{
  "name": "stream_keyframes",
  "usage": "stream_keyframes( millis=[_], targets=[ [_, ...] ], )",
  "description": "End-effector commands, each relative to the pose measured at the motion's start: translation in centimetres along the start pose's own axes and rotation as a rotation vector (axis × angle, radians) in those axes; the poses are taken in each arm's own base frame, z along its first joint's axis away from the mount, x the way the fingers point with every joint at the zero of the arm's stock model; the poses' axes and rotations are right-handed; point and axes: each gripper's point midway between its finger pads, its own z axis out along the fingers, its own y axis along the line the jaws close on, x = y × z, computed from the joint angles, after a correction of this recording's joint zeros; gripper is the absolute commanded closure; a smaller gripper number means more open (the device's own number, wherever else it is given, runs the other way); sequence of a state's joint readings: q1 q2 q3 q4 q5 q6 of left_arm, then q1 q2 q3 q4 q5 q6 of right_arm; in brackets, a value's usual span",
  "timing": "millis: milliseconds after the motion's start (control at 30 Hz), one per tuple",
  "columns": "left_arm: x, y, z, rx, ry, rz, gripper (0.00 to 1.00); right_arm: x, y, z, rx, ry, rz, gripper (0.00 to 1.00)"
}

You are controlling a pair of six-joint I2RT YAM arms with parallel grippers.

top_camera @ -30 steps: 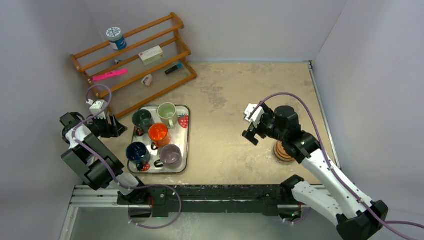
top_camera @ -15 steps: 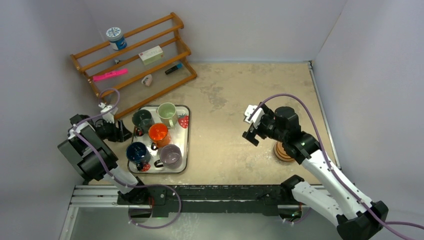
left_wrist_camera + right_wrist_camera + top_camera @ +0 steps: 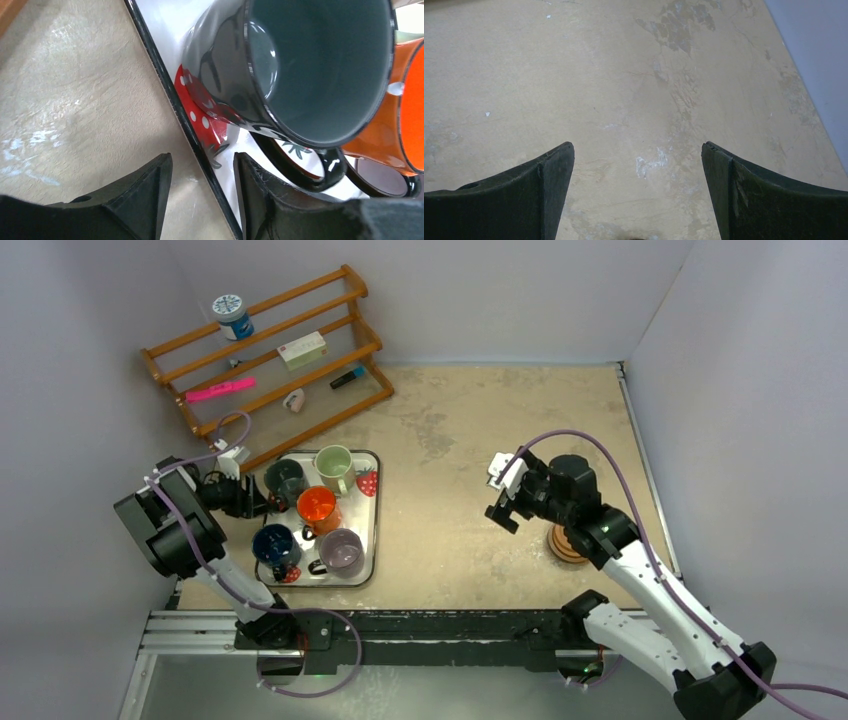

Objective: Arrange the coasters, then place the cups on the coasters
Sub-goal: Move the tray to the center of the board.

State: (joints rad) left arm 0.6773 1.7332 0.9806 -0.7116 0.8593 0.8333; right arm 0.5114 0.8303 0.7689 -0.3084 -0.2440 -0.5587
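The left gripper (image 3: 201, 165) sits at the left edge of the tray (image 3: 167, 22), its fingers partly apart and straddling the black rim. One finger is over bare bench (image 3: 75, 100) and the other is inside the tray, just beside the dark grey-green cup (image 3: 310, 65). All five cups (image 3: 318, 505) stand on the tray. The coasters (image 3: 568, 543) lie stacked well to the tray's right. The right gripper (image 3: 636, 150), spread wide and holding nothing, hovers between tray and stack. This looks like a pinch on the rim to shift the tray. Seat the rim deep between the fingers, keep the inner finger off the cup's wall and handle, and drag slowly and flat so nothing tips.
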Motion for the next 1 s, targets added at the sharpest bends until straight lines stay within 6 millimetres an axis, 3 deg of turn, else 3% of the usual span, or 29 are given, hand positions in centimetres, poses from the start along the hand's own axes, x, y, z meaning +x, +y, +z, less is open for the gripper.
stream_keyframes(
  millis=[0, 200, 600, 767, 967],
  targets=[
    [-0.2, -0.5, 0.8, 0.081, 0.014, 0.022, 0.5, 0.2, -0.3, 0.0, 0.022, -0.003, -0.024, 0.01],
    [0.3, -0.9, 1.5, 0.11, 0.036, 0.031, 0.58, 0.3, -0.4, 0.1, 0.024, 0.004, -0.025, 0.01],
    [0.8, -3.0, 3.2, 0.171, 0.118, 0.095, 0.91, 0.2, -0.5, 0.0, 0.029, 0.003, -0.026, 0.01],
    [0.0, -4.0, 3.9, 0.181, 0.135, 0.141, 0.95, 0.0, -0.7, 0.1, 0.03, 0.006, -0.021, 0.01],
    [-1.8, -3.6, 5.1, 0.129, 0.122, 0.156, 0.96, 0.1, -0.6, 0.0, 0.03, 0.009, -0.02, 0.01]
  ],
)
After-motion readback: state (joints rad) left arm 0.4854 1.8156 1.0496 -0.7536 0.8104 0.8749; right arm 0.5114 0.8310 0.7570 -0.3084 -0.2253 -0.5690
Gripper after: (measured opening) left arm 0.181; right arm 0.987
